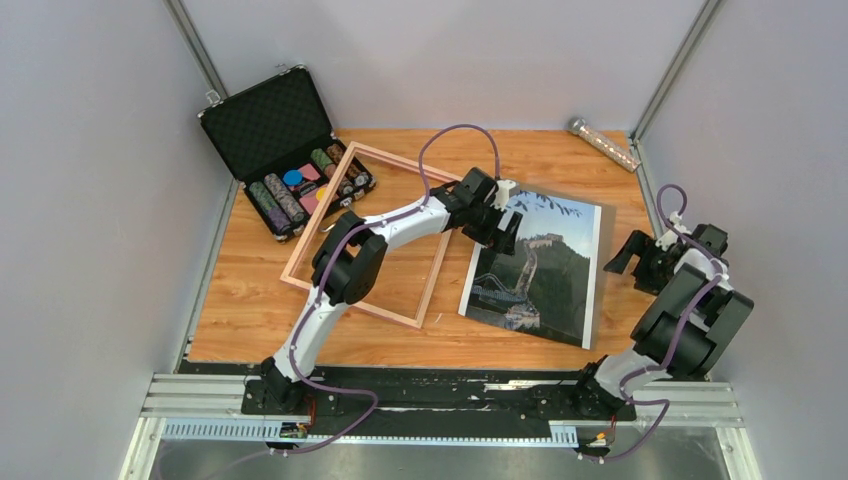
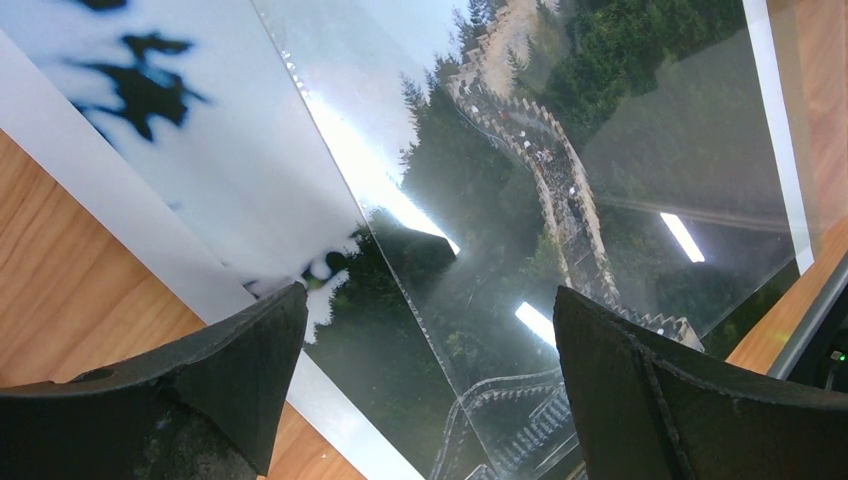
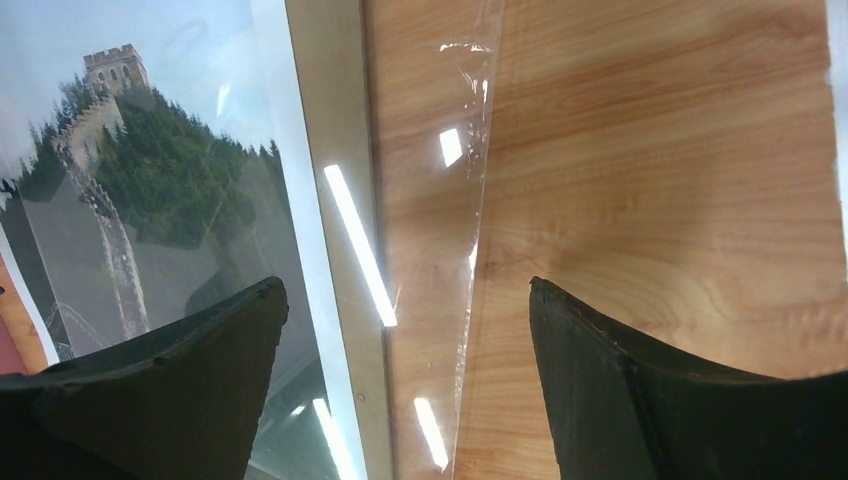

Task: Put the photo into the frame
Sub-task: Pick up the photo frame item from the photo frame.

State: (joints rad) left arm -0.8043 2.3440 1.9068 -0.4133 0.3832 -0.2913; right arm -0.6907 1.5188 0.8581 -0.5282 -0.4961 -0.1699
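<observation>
The photo (image 1: 540,270), a glossy Great Wall print with a white border, lies flat on the wooden table right of centre. A clear sheet (image 2: 620,200) lies over part of the photo (image 2: 470,150), and its edge runs diagonally across the print. The frame (image 1: 316,215), thin-railed and pinkish, lies flat to the photo's left, partly under my left arm. My left gripper (image 1: 506,232) hovers open over the photo's upper left part; in its wrist view (image 2: 430,300) nothing is between the fingers. My right gripper (image 1: 625,262) stands open at the photo's right edge, over (image 3: 408,290) the clear sheet (image 3: 430,200) that overhangs the photo (image 3: 170,170).
An open black case (image 1: 270,125) with poker chips stands at the back left, touching the frame's far corner. A glittery tube (image 1: 605,143) lies at the back right by the wall. A tan strip (image 3: 340,150) shows beside the photo's white border. Walls close in both sides.
</observation>
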